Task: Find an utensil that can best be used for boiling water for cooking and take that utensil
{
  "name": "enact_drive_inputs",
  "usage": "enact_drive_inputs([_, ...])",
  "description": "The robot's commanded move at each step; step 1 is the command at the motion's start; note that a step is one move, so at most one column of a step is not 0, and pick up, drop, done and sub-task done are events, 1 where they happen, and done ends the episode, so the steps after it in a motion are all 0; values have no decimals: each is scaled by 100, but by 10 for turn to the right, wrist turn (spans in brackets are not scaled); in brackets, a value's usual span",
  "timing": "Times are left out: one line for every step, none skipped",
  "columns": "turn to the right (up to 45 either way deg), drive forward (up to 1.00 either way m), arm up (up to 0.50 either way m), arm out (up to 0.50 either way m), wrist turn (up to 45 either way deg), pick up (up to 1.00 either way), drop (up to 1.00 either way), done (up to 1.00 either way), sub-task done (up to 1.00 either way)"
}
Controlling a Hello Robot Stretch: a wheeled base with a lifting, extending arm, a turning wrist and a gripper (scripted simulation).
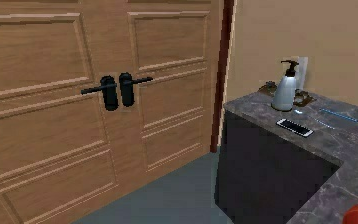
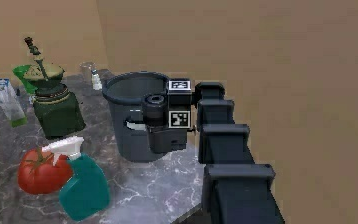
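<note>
Speckled counter [image 2: 159, 186] near wooden doors [image 1: 87, 100] bears a grey pot [image 2: 123, 104] (cannot tell what claw [image 2: 150, 126] holds).

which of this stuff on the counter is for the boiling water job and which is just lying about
For the job: dark pot, hand.
Lying about: spray bottle, tomato, green grinder, small shaker, soap dispenser, phone.
</note>
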Motion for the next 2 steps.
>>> enact_drive_inputs([0,0,0,0,0,100,0,0,0])
enact_drive_inputs([0,0,0,0,0,0,0,100,0])
